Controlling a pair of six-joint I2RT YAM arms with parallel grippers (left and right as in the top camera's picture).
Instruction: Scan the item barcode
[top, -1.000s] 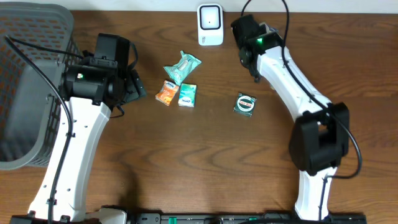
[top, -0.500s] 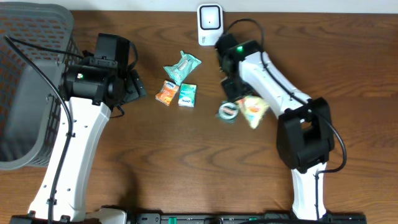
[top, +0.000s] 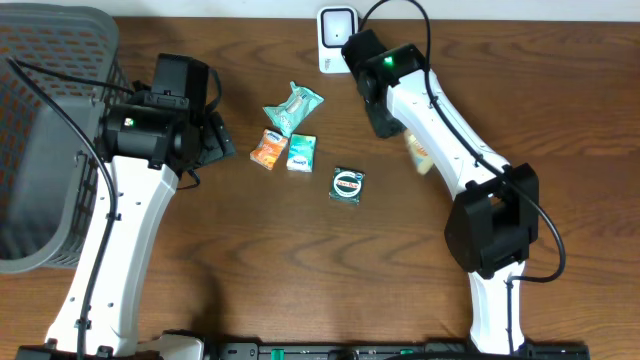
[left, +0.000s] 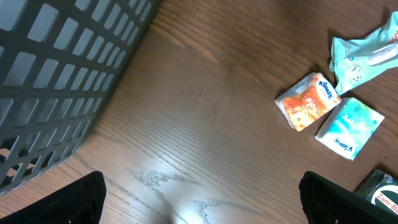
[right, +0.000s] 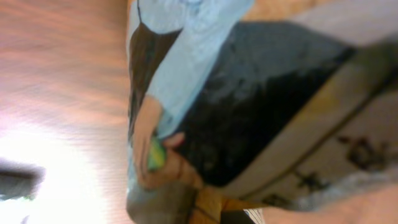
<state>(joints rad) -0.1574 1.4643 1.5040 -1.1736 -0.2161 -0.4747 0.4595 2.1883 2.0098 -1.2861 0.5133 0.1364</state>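
The packet (top: 418, 153) is pinched in the closed right gripper (top: 398, 128) and is held near the scanner (top: 338, 38), but not in front of it, so the scan is judged not yet done. The left gripper (left: 202, 205) is spread wide and empty.

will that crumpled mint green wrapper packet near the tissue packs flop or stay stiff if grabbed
Probably floppy: the crumpled mint-green wrapper packet shows creases and a twisted end, so it would likely sag when lifted. Likely light, so a push may slide it into the orange tissue pack beside it. It lies flat; rolling seems unlikely.
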